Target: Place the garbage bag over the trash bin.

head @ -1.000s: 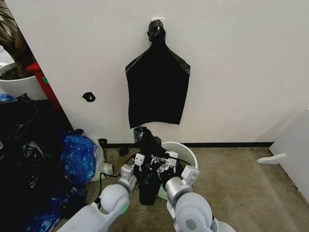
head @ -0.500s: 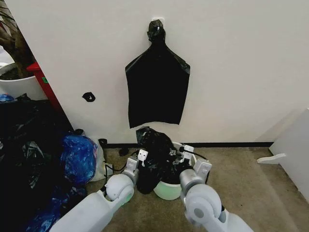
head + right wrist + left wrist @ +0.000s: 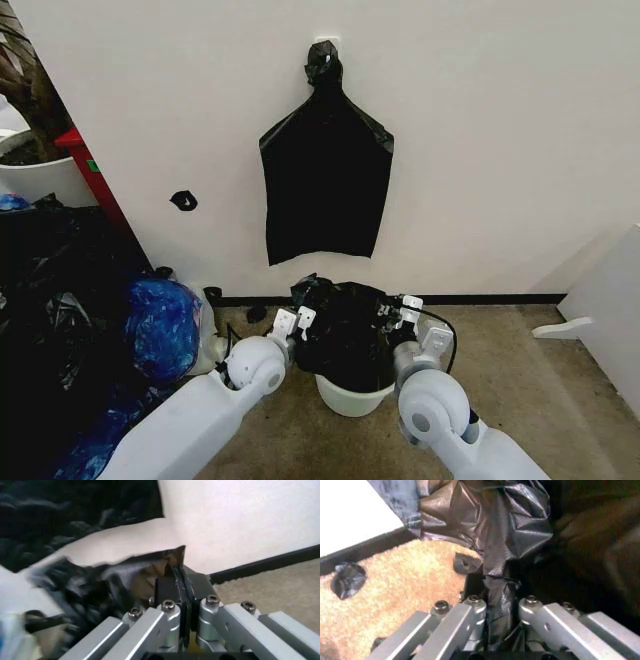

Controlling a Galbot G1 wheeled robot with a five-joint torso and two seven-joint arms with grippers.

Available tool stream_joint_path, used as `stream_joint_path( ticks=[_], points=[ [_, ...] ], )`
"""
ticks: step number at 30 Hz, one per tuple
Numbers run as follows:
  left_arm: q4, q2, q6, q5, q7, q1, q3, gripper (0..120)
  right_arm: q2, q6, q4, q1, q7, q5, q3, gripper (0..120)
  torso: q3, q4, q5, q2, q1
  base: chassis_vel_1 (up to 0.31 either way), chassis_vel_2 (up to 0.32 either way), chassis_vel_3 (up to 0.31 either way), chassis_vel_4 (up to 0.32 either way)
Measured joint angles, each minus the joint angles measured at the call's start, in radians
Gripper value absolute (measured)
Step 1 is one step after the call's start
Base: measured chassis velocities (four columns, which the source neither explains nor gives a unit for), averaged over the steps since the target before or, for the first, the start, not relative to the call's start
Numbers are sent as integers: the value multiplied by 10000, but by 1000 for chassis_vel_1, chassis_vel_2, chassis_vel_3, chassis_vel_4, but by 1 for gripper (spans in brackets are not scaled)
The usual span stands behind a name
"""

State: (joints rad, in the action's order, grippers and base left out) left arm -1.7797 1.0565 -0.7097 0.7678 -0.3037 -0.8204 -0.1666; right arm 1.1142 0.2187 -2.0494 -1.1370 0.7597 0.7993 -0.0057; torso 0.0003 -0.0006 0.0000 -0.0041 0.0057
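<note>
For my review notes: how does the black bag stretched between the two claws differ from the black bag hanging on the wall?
The garbage bag is crumpled and bulging, draped over the trash bin on the floor; the hanging bag lies flat against the wall. The garbage bag is pinched by the left claw and right claw; the hanging bag is held only at its knotted neck. Both are thin black plastic.

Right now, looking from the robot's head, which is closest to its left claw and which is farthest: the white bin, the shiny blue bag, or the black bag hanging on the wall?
From the left claw:
1. The trash bin, just to its right and a little lower on the floor.
2. The shiny blue bag, off to its left by the dark pile.
3. The hanging black bag, up on the wall above and behind.
</note>
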Motion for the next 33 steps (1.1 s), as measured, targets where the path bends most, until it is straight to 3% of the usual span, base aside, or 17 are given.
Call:
stream_joint_path(
  ticks=[4, 8, 11, 16, 24, 33],
  points=[
    [-34, -262, 262, -54, 451, -2, 350, 4, -64, -20, 147, -1, -9, -107, 93, 0, 0, 1, 1, 0, 0, 0, 0, 0, 0],
    [-473, -1040, 631, -737, 2492, -346, 1220, 3, -117, 36, 369, 26, -53, -53, 254, 0, 0, 4, 3, 0, 0, 0, 0, 0, 0],
    [-691, -1264, 743, -1008, 2995, -516, 1478, 2, -117, 76, 435, 70, -79, 116, 309, 0, 0, 6, 2, 0, 0, 0, 0, 0, 0],
    [-754, -1581, 2165, -1953, 4149, -898, 2277, 2, -134, 151, 436, 59, -76, 547, 363, 0, 0, 4, 1, 0, 0, 0, 0, 0, 0],
    [-463, -1774, 4595, -2568, 4750, -1067, 2865, 2, -470, 580, -431, -720, 141, 1010, 159, 0, -1, 2, 0, 0, 0, 0, 0, 0, 0],
    [-509, -1732, 5369, -1634, 5256, -1270, 3031, 2, -404, 1211, -1631, -1879, 30, 1679, -461, 0, -2, 1, 1, 0, -2, 0, 0, 0, 0]
  ],
)
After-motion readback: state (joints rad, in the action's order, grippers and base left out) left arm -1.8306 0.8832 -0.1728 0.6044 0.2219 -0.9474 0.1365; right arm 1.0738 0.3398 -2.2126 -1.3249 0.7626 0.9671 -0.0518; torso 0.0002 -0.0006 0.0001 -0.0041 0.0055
